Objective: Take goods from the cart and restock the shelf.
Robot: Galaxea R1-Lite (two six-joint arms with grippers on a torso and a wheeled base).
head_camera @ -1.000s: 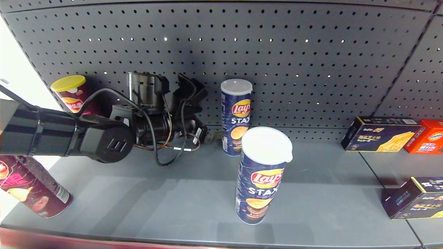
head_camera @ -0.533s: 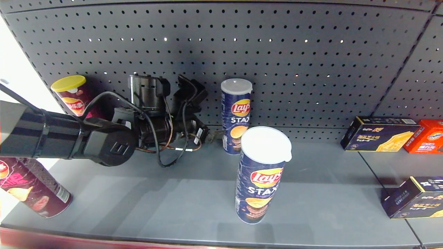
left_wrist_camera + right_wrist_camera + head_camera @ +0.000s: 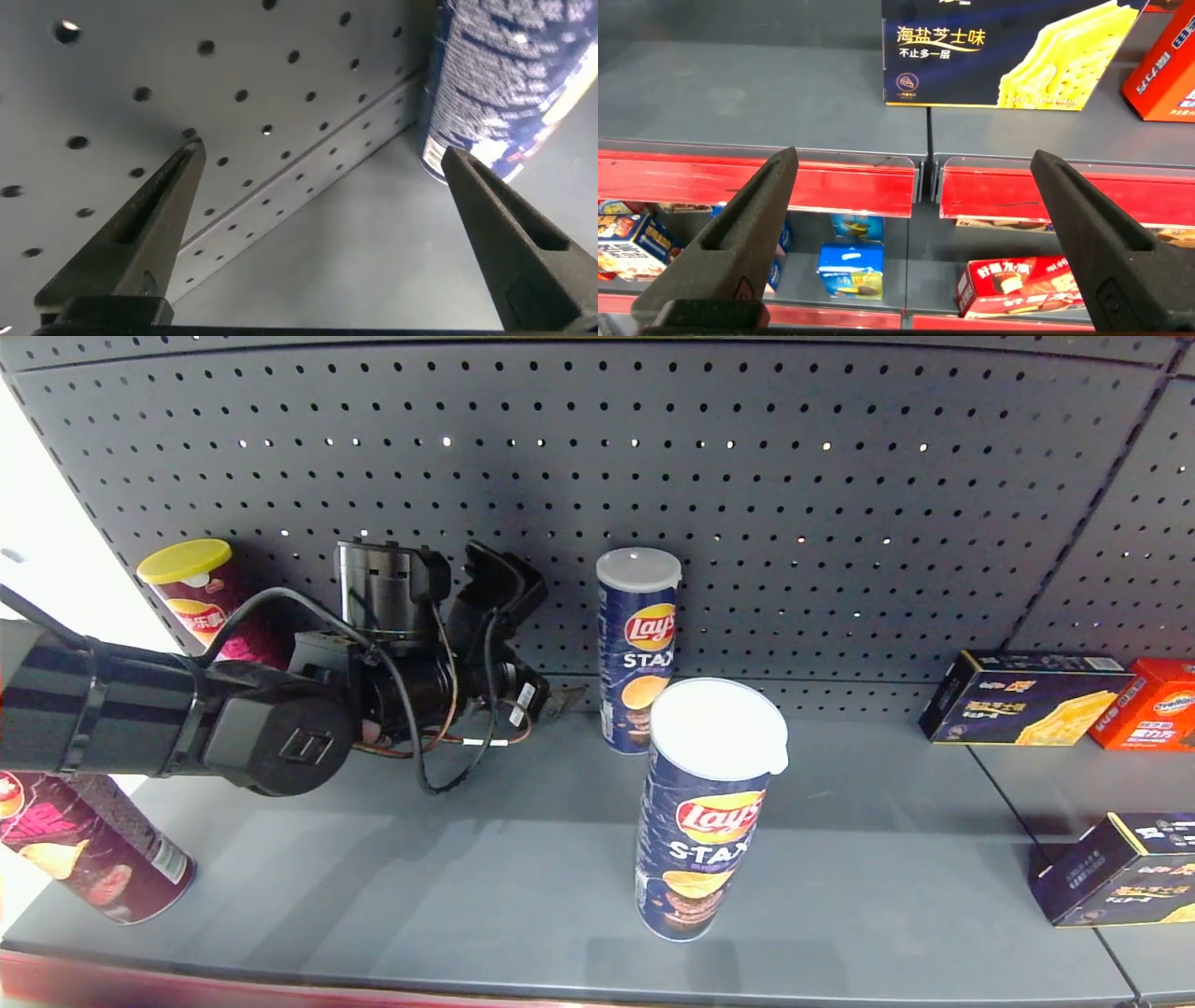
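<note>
Now the left end effector [image 3: 566, 698] sits low at the back of the shelf [image 3: 485, 887], close to the grey wall with holes [image 3: 794, 476]; its two fingers [image 3: 149, 224] are spread wide and there is nothing between them; the tips point at the bottom of the back blue can [image 3: 638, 653], just beside it but not touching; in the left wrist view that can [image 3: 505, 84] stands past one finger, off to the side of the gap. The back blue can stands up straight against the wall, with its clear lid on; the front blue can [image 3: 705, 812] stands up too, nearer the front edge and a little to the right, well apart from the end effector. Over on the left, a red can with a yellow lid [image 3: 198, 590] stands at the back behind the arm; a dark red can [image 3: 93, 845] is at the front left corner. On the right side lie a long dark blue box [image 3: 1027, 700], an orange box [image 3: 1153, 705] next to it, and another dark box [image 3: 1120, 868] nearer the front.

Meanwhile the right end effector [image 3: 913, 163] is out in front of the shelves; its fingers are wide apart as well and grip nothing; past them a cracker box [image 3: 1008, 51] sits above a red strip [image 3: 850, 182]; under the strip are small blue packs [image 3: 852, 271] and a red box [image 3: 1027, 285].
</note>
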